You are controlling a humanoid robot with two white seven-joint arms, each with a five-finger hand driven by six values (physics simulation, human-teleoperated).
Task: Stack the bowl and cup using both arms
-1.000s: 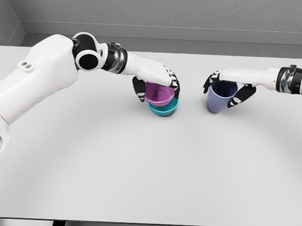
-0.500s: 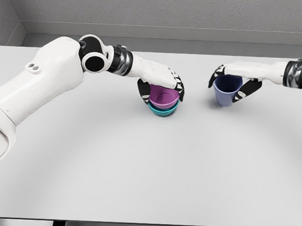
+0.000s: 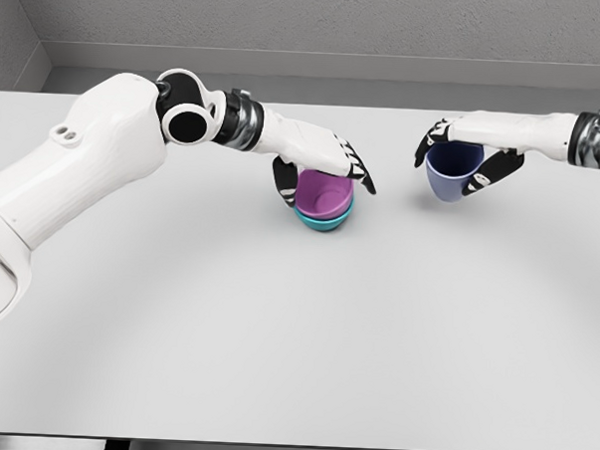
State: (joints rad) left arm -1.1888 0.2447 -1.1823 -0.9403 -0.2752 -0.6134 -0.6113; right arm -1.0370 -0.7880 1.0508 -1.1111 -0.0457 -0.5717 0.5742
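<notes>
Left hand: the left hand (image 3: pixel 318 164) lay over the purple bowl (image 3: pixel 323 193), fingers spread and flattened, their tips past the rim on the right. A second earlier the same fingers had been curled around that bowl; they had since let go.
Bowls: the purple bowl sat nested in the teal bowl (image 3: pixel 323 220), only the teal one's lower rim showing beneath it. The pair rested on the table (image 3: pixel 275 334), in about the same spot as a second before.
Right hand: the right hand (image 3: pixel 472 158) held the blue cup (image 3: pixel 452 174) from above, thumb on one side and fingers wrapped round the other.
Cup: it was tilted and looked clear of the table, higher than a second earlier, when it appeared to stand on the surface. It remained well to the right of the bowls.
Meaning for the task: the bowl stacking appeared finished. The cup looked to be on its way to the stack, so the left hand probably needed to clear the space above the purple bowl.
</notes>
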